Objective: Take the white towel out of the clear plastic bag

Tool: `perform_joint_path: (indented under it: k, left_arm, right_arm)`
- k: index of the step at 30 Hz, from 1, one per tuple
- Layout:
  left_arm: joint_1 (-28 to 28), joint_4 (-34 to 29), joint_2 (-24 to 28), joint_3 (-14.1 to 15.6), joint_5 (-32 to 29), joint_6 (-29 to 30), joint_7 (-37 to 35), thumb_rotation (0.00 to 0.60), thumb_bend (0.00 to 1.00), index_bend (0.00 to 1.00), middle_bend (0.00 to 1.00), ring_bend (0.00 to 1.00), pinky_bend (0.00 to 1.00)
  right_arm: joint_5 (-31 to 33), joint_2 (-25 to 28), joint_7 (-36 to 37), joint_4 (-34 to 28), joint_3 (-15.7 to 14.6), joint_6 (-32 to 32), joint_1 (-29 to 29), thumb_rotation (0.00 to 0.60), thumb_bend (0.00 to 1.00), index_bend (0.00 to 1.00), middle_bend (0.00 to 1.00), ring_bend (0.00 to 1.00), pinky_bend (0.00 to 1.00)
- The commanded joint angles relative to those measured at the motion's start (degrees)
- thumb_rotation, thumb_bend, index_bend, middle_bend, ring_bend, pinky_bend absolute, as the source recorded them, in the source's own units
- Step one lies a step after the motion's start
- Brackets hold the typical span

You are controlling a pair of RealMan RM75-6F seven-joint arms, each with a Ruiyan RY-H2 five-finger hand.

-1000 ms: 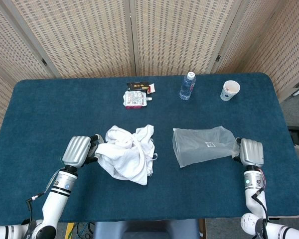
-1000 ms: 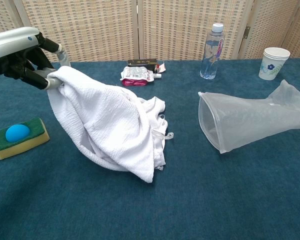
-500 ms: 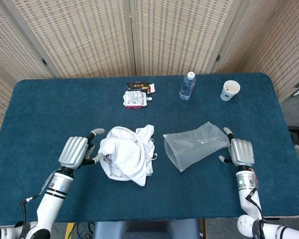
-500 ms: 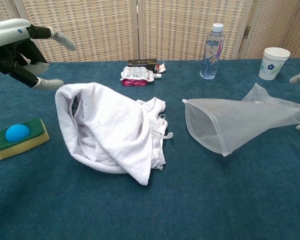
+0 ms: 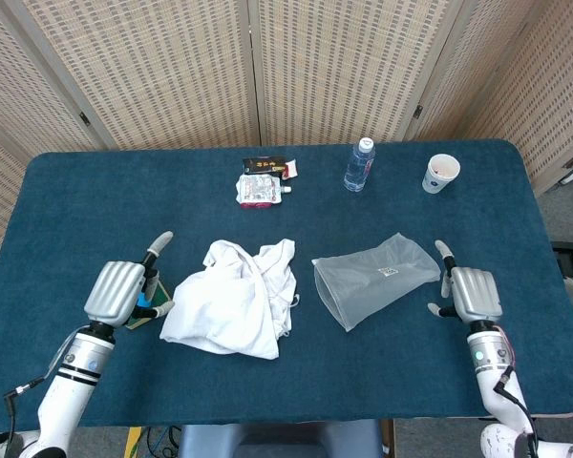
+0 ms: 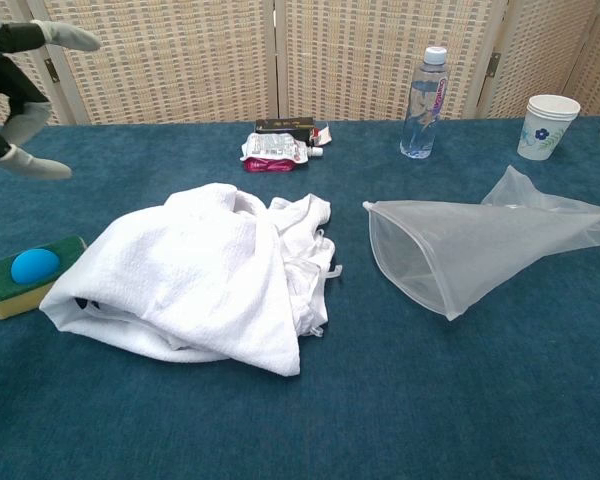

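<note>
Blue tabletop (image 5: pixel 95 200) carries the white towel (image 5: pixel 231 310), crumpled, lying apart from the clear plastic bag (image 5: pixel 372 279), whose small white label is unreadable. Left hand (image 5: pixel 122 291) and right hand (image 5: pixel 470 292) hover with fingers spread, empty.

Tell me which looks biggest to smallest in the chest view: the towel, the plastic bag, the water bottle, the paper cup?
1. white towel
2. clear plastic bag, slightly smaller
3. water bottle
4. paper cup
The bottle and cup stand farther back, so they look smaller.
</note>
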Motion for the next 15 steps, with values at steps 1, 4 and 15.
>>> perform_joint_path:
  k: [1,4,15]
  left_arm:
    - [2.2,1.6,1.6,0.7,4.2,4.2,0.9,0.600,0.00,0.22,0.75,0.64,0.94]
    - [4.3,3.6,2.7,0.9,7.0,7.9,0.0,0.600,0.00,0.28,0.73,0.63,0.91]
    - [12.2,7.2,10.8,2.3,6.6,12.7,-7.3,0.600,0.00,0.31,0.58,0.51,0.61]
  right_arm:
    - [-2.2,2.5,0.4,-1.3,-1.1,1.6,-1.3,0.600,0.00,0.02,0.55,0.56,0.77]
    - [-5.0,4.8,2.9,-2.4,-2.0,2.8,-2.8,0.600,0.00,0.09,0.52,0.53,0.72]
    - [-18.5,11.3,15.5,-0.6,-7.4,7.6,-9.8,0.600,0.00,0.19,0.49,0.49,0.64]
